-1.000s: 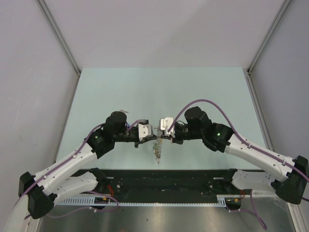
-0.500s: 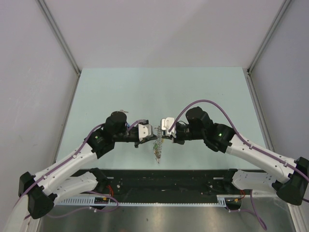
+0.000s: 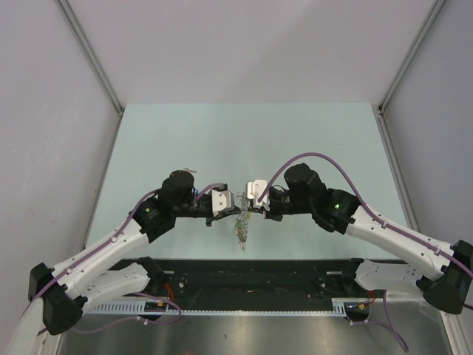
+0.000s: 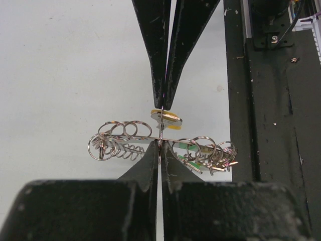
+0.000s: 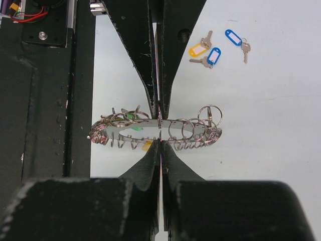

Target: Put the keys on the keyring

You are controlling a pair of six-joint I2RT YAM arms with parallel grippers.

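Pinching the keyring [image 4: 128,145] at its left edge with the left gripper [image 4: 160,150], jaws pressing almost flat together on the thin wire. Meeting it from the right with the right gripper [image 4: 164,106], likewise squeezing down to a sliver, on the opposite edge just beside a yellow tag [image 4: 168,118]. Holding the keyring [image 3: 241,222] between the two arms and apparently clear of the table [image 3: 222,140], towards the near edge, with the bunch dangling below the fingertips. Judging it as heavy for its size: stiff in the wire, loose and jangling in the hung keys, probably slippery under smooth fingers and prone to twisting if gripped at one spot only. Best taking hold on bare wire between clusters, as here, on two opposite sides. Looking farther, through the right wrist view: seeing the ring [image 5: 185,128] almost edge-on between the right gripper [image 5: 159,145] and the left gripper [image 5: 159,114], and beyond them the loose keys [image 5: 215,50] lying on the table well apart from it, blue and yellow tags showing. Judging those as light, flat and fiddly, easier to lift by the tag. Finding none of them in the left wrist view, and barely anything of them from above; getting only from above the overall hang between the arms.
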